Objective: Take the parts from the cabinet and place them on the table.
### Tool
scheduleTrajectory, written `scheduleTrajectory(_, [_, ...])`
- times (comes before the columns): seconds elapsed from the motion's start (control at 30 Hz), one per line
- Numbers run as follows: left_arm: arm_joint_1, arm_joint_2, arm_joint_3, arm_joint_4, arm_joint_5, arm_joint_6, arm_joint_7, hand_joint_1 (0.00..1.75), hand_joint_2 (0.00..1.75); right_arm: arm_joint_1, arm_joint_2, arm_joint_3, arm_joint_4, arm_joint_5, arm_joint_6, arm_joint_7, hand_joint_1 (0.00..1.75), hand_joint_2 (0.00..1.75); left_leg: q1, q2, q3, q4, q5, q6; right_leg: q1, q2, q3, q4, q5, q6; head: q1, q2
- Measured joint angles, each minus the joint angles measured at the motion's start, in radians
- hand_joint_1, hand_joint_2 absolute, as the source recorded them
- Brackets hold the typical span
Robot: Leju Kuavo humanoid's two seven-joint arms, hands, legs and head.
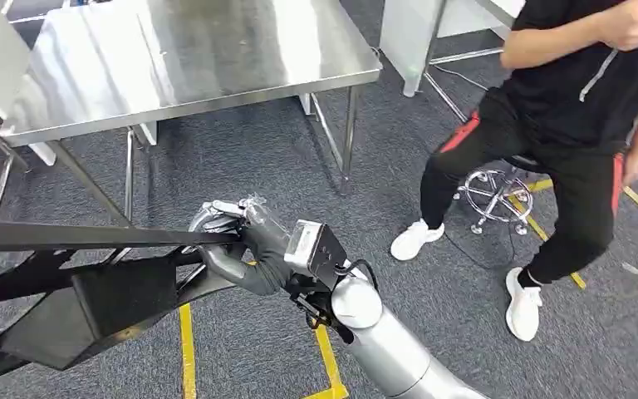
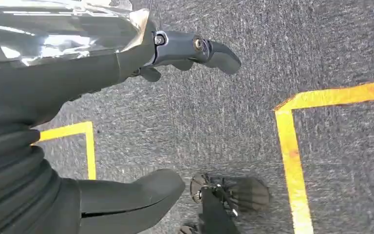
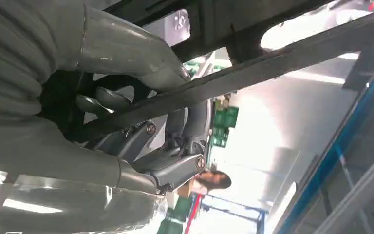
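The right hand holds a long black part tight so it won't drop on the way to the table. The left hand is empty; the clear wrapping is on the hand itself.

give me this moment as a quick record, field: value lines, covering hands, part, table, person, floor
right hand: grips a bare black part, low over the floor
left hand: fingers open over the floor, empty
table: shiny steel, ahead of the robot, part not on it yet
person: black clothes, sitting on a wheeled stool, to the right
floor: grey carpet with yellow tape lines
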Motion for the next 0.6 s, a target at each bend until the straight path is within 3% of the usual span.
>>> scheduleTrajectory(0.03, [-0.003, 0.000, 0.000, 0.000, 0.000, 0.000, -0.002, 0.00, 1.75, -0.003, -0.001, 0.002, 0.000, 0.000, 0.000, 0.000, 1.75, 1.75, -0.002, -0.018, -0.005, -0.001, -0.001, 0.008, -0.001, -0.010, 0.003, -0.001, -0.003, 0.006, 0.006, 0.000])
scheduleTrajectory(0.13, [-0.001, 0.000, 0.000, 0.000, -0.001, 0.000, -0.003, 0.00, 1.75, -0.007, 0.003, 0.003, -0.002, 0.000, -0.001, -0.002, 1.75, 1.75, -0.008, -0.053, 0.000, -0.010, -0.002, 0.025, -0.001, -0.040, 0.020, -0.011, -0.011, 0.024, 0.005, 0.000])
scheduleTrajectory(0.17, [0.002, -0.002, 0.000, 0.000, -0.001, 0.000, -0.003, 0.00, 1.75, -0.008, 0.001, 0.003, -0.003, 0.000, -0.002, -0.002, 1.75, 1.75, 0.003, -0.058, 0.011, -0.019, 0.003, 0.033, -0.004, -0.006, 0.014, 0.004, -0.020, 0.027, 0.007, 0.000])
scheduleTrajectory(0.2, [-0.001, -0.002, 0.000, 0.000, -0.001, 0.000, -0.004, 0.00, 1.75, -0.011, 0.001, 0.005, -0.003, -0.001, -0.002, -0.005, 1.75, 1.75, 0.003, -0.065, 0.014, -0.022, 0.003, 0.040, -0.006, 0.041, -0.005, 0.045, -0.042, 0.022, 0.007, 0.000])
scheduleTrajectory(0.23, [-0.005, -0.001, 0.000, 0.000, -0.001, -0.002, -0.004, 0.00, 1.75, -0.010, -0.003, 0.005, -0.003, -0.002, -0.002, -0.008, 1.75, 1.75, 0.003, -0.074, 0.014, -0.022, 0.002, 0.047, -0.008, 0.071, -0.044, 0.122, -0.074, 0.014, 0.010, 0.000])
scheduleTrajectory(0.3, [-0.006, -0.001, 0.000, 0.000, -0.002, -0.010, -0.004, 0.00, 1.75, -0.004, -0.013, 0.005, -0.001, -0.002, -0.005, -0.008, 1.75, 1.75, 0.002, -0.095, 0.014, -0.021, 0.000, 0.051, -0.010, 0.089, -0.136, 0.283, -0.126, 0.009, 0.011, 0.000])
scheduleTrajectory(0.33, [-0.005, -0.002, 0.000, 0.000, -0.003, -0.019, -0.004, 0.00, 1.75, -0.002, -0.018, 0.005, 0.000, -0.002, -0.005, -0.008, 1.75, 1.75, 0.002, -0.105, 0.014, -0.021, -0.001, 0.051, -0.009, 0.091, -0.163, 0.318, -0.126, 0.015, 0.010, 0.000])
scheduleTrajectory(0.37, [-0.004, -0.003, 0.000, 0.000, -0.004, -0.024, -0.004, 0.00, 1.75, -0.003, -0.020, 0.005, 0.000, -0.002, -0.005, -0.008, 1.75, 1.75, 0.001, -0.113, 0.015, -0.021, -0.001, 0.050, -0.009, 0.091, -0.164, 0.296, -0.105, 0.025, 0.010, 0.000])
scheduleTrajectory(0.4, [-0.004, -0.003, 0.000, 0.000, -0.004, -0.026, -0.004, 0.00, 1.75, -0.005, -0.020, 0.005, 0.000, -0.002, -0.005, -0.008, 1.75, 1.75, 0.001, -0.120, 0.017, -0.020, -0.003, 0.048, -0.010, 0.091, -0.141, 0.228, -0.067, 0.037, 0.010, 0.000])
scheduleTrajectory(0.47, [-0.004, -0.003, 0.000, 0.000, -0.004, -0.030, -0.004, 0.00, 1.75, -0.009, -0.020, 0.005, 0.000, -0.002, -0.005, -0.008, 1.75, 1.75, 0.002, -0.132, 0.024, -0.019, -0.008, 0.041, -0.012, 0.092, -0.062, 0.042, 0.017, 0.051, 0.010, 0.000])
scheduleTrajectory(0.5, [-0.004, -0.003, 0.000, 0.000, -0.004, -0.032, -0.004, 0.00, 1.75, -0.010, -0.020, 0.005, 0.000, -0.002, -0.005, -0.008, 1.75, 1.75, -0.003, -0.136, 0.023, -0.015, -0.011, 0.035, -0.011, 0.095, -0.047, 0.001, 0.032, 0.042, 0.011, 0.000])
scheduleTrajectory(0.53, [-0.004, -0.002, 0.000, 0.000, -0.004, -0.039, -0.004, 0.00, 1.75, -0.011, -0.020, 0.005, -0.001, -0.001, -0.007, -0.008, 1.75, 1.75, -0.007, -0.138, 0.022, -0.012, -0.015, 0.030, -0.012, 0.095, -0.039, -0.004, 0.036, 0.032, 0.010, 0.000])
scheduleTrajectory(0.57, [-0.003, 0.002, 0.000, 0.000, -0.006, -0.041, -0.002, 0.00, 1.75, -0.010, -0.018, 0.005, -0.001, 0.001, -0.009, -0.007, 1.75, 1.75, -0.008, -0.137, 0.020, -0.009, -0.019, 0.044, -0.017, 0.095, -0.040, -0.005, 0.040, 0.029, 0.009, 0.000])
scheduleTrajectory(0.6, [-0.001, 0.002, 0.000, 0.000, -0.007, -0.044, 0.000, 0.00, 1.75, -0.009, -0.016, 0.005, -0.001, 0.002, -0.011, -0.005, 1.75, 1.75, -0.007, -0.136, 0.021, -0.010, -0.017, 0.049, -0.014, 0.096, -0.039, -0.004, 0.040, 0.029, 0.009, 0.000])
